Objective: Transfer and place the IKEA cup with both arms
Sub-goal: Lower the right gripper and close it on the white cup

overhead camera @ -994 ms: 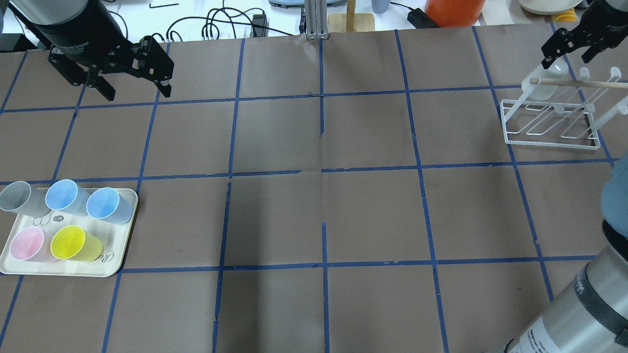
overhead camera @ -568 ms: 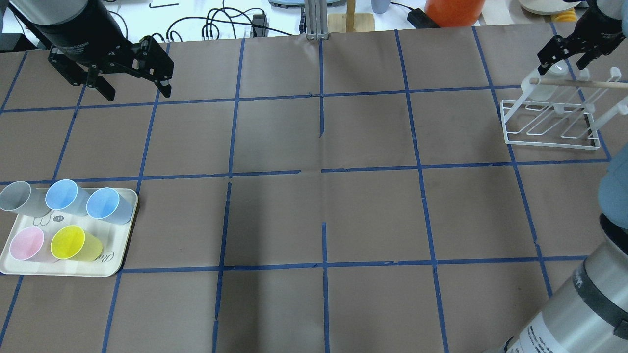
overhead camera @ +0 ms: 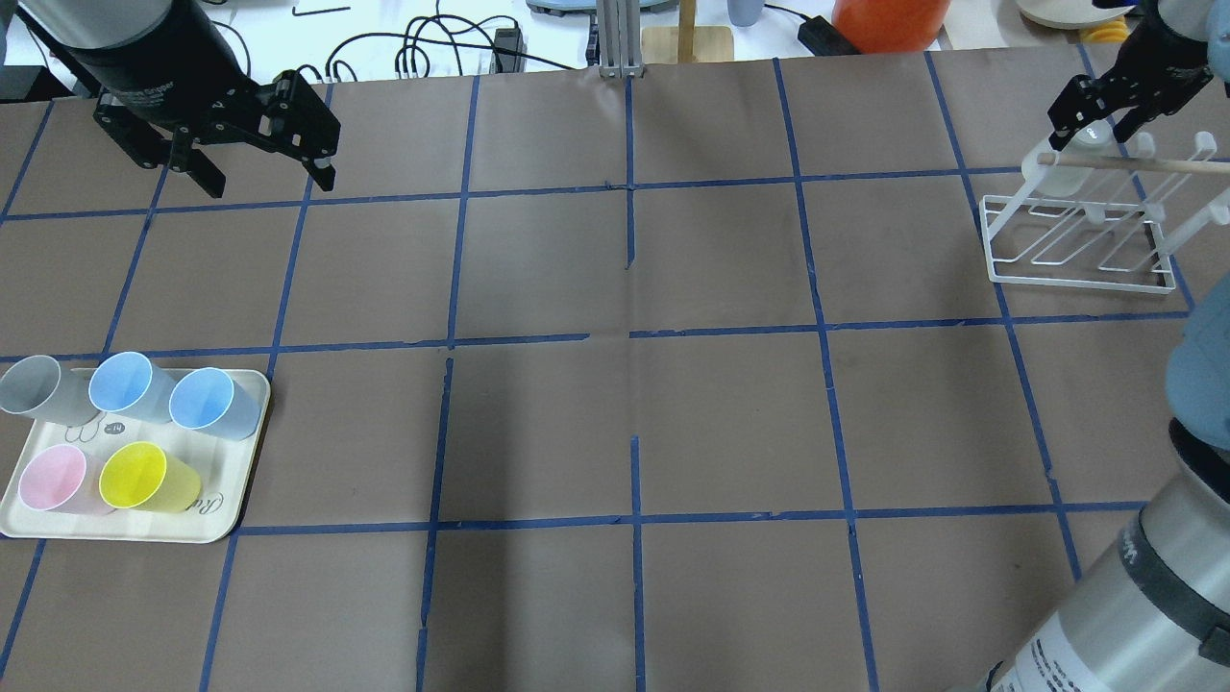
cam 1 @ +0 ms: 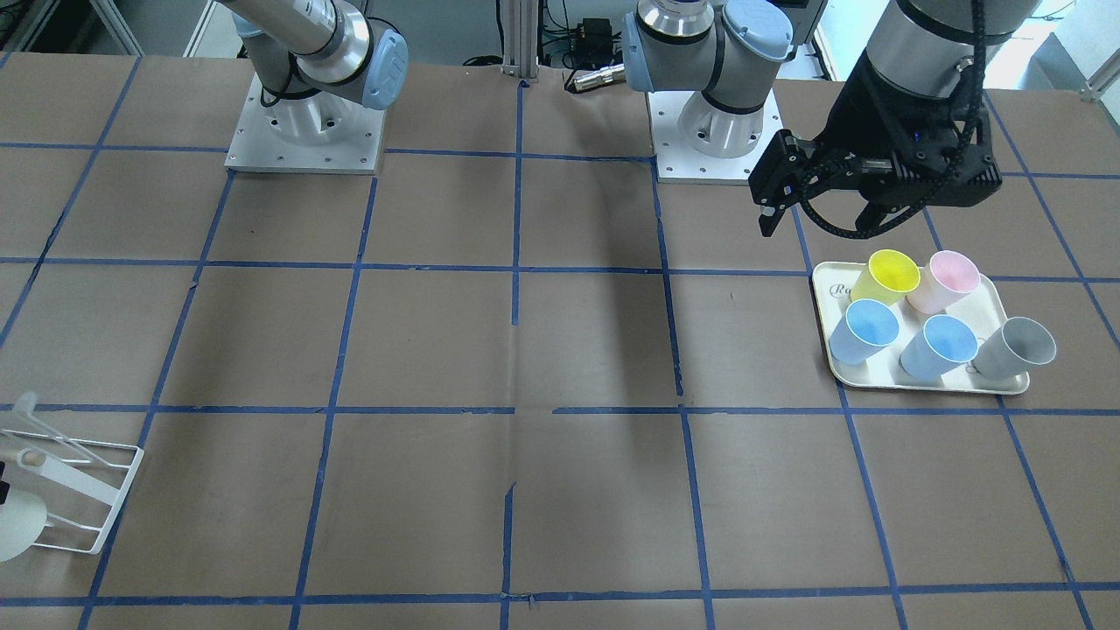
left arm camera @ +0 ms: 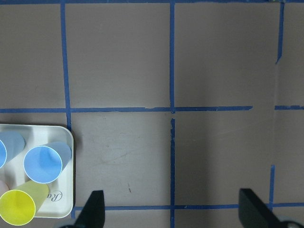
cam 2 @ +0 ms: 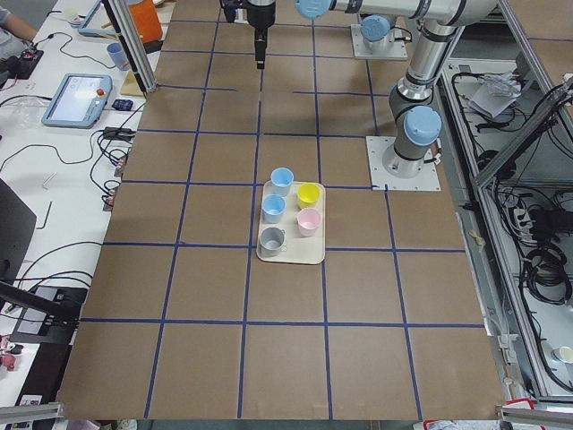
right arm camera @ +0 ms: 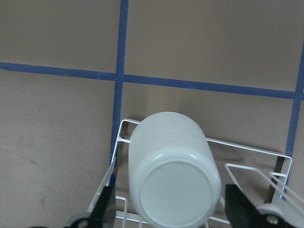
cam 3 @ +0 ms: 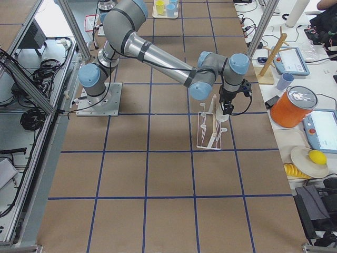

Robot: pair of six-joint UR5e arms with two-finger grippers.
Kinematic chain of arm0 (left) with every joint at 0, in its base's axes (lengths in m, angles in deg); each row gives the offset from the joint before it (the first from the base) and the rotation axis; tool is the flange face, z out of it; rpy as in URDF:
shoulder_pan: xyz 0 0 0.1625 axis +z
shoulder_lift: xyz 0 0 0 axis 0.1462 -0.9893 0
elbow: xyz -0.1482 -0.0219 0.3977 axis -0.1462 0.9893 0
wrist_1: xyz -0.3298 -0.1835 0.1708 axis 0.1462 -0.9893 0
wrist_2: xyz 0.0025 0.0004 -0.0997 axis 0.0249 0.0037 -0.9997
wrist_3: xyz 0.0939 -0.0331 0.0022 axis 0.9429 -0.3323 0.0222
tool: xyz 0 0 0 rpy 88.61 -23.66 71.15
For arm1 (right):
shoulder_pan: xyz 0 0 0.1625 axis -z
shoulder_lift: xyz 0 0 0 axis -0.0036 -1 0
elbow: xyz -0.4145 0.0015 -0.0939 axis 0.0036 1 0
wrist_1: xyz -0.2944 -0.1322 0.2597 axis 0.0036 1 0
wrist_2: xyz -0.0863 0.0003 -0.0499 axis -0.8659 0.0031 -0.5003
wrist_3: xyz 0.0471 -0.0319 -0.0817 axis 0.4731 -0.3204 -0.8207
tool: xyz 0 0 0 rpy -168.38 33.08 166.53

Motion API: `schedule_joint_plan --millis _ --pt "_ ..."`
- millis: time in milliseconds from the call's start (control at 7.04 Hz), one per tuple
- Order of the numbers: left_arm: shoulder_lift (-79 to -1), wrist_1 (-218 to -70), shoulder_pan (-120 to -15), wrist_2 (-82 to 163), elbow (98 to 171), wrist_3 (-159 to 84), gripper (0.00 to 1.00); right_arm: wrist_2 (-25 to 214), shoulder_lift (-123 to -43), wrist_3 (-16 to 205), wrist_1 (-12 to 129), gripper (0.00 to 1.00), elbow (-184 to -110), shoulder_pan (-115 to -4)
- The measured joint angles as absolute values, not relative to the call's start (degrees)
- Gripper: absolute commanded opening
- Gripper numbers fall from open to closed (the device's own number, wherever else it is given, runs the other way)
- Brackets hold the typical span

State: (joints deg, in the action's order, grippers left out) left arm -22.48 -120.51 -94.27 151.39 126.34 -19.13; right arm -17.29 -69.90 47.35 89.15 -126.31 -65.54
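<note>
Brown paper crossed by blue tape covers the table (cam 1: 437,350). From the front-facing camera we see the left gripper (cam 1: 818,219) hanging in the air with its jaws spread and nothing between them. Lower in the frame, a cream tray (cam 1: 821,284) carries five coloured cups (cam 1: 888,273). Far from that gripper, at the frame's edge, a white wire rack (cam 1: 79,490) stands with a pale shape on it that we take to be the IKEA cup (cam 1: 17,525), though the frame cuts it. Overhead, the left gripper (overhead camera: 270,178) stands wide apart above bare paper, with the tray (overhead camera: 231,500) lower in the picture. The right gripper (overhead camera: 1089,133) hovers directly over the IKEA cup (overhead camera: 1052,178), which sits bottom-up on the rack (overhead camera: 1081,279). From the table's left end we see only the tray (cam 2: 291,258) and the left gripper (cam 2: 260,45) high beyond it. From the right end, the right gripper (cam 3: 227,108) points down at the rack (cam 3: 208,139). The left wrist camera shows its fingers (left arm camera: 95,211) parted over paper, the tray (left arm camera: 66,180) off to one side. The right wrist camera shows the upturned IKEA cup (right arm camera: 173,175) between the spread fingers (right arm camera: 104,209), a sliver of gap on each side.
</note>
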Motion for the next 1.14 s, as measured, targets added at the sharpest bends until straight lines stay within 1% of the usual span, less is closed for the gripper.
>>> schedule_joint_plan --millis 426,568,710,852,1136 --pt "-22.5 -120.5 -94.3 151.4 126.3 -19.1 1.00 -17.4 -69.4 47.3 89.5 0.83 -126.3 -65.6" --pt "-22.5 -120.5 -94.3 151.4 126.3 -19.1 1.00 -17.4 -69.3 47.3 89.6 0.82 -126.3 -65.6" --pt "-22.5 -120.5 -94.3 151.4 126.3 -19.1 1.00 -17.2 -69.3 47.3 89.6 0.74 -126.3 -65.6" --pt "-22.5 -120.6 -94.3 151.4 126.4 -19.1 1.00 -16.6 -69.4 47.3 89.6 0.62 -126.2 -65.6" --pt "-22.5 -120.6 -94.4 151.3 126.4 -19.1 1.00 -15.1 -69.3 47.4 89.6 0.43 -126.2 -65.6"
